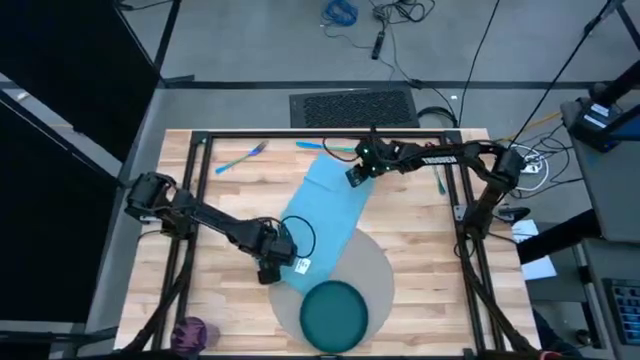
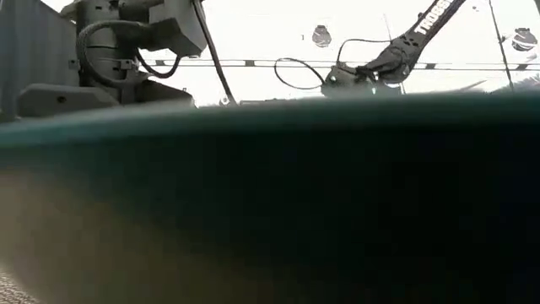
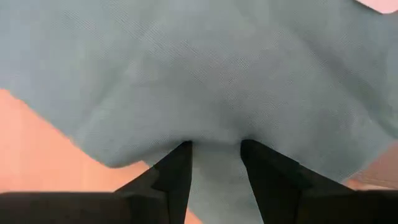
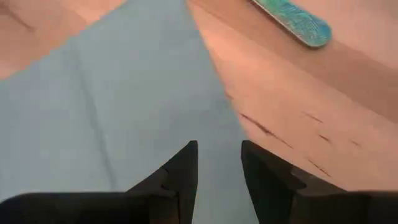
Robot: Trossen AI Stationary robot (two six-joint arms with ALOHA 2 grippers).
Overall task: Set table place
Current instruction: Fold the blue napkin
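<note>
Butcher-block table (image 1: 420,250): napkin (image 1: 325,215) lies diagonally, left gripper (image 1: 275,262) open over its near end, right gripper (image 1: 357,172) open over the far corner.

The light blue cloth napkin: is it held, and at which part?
No. The left end effector is open over the light blue cloth napkin at its near end; the right end effector is open over its far edge.

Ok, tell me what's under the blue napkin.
The napkin lies partly on the table, its near end over the grey mat. Anything else beneath is hidden.
</note>
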